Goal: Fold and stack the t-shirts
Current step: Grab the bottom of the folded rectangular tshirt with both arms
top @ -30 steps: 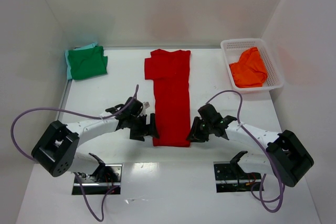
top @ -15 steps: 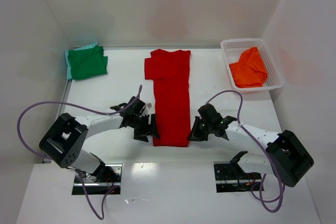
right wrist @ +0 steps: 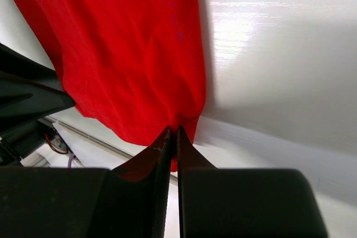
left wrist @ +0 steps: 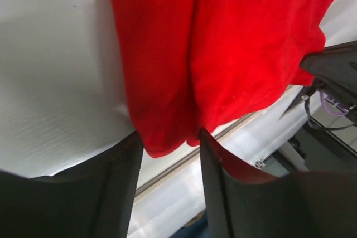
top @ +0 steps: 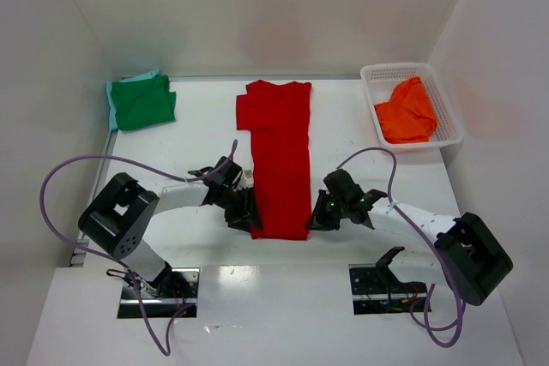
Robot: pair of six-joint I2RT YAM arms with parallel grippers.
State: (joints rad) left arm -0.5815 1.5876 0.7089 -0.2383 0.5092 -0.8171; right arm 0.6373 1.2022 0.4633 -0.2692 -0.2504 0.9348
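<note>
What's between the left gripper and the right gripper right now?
Only the near hem of the red t-shirt, flat on the table. The top view shows it spanning from the left gripper to the right gripper, one at each corner.

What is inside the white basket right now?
One orange t-shirt, bunched up, fills most of the white basket. The basket floor under it is covered, so whether anything lies beneath it cannot be seen.

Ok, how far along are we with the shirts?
Done: green t-shirt lies folded far left. In hand: red t-shirt, folded to a long strip; right gripper pinches one near corner, left gripper open around the other. Left: orange t-shirt, crumpled in the basket; stacking.
</note>
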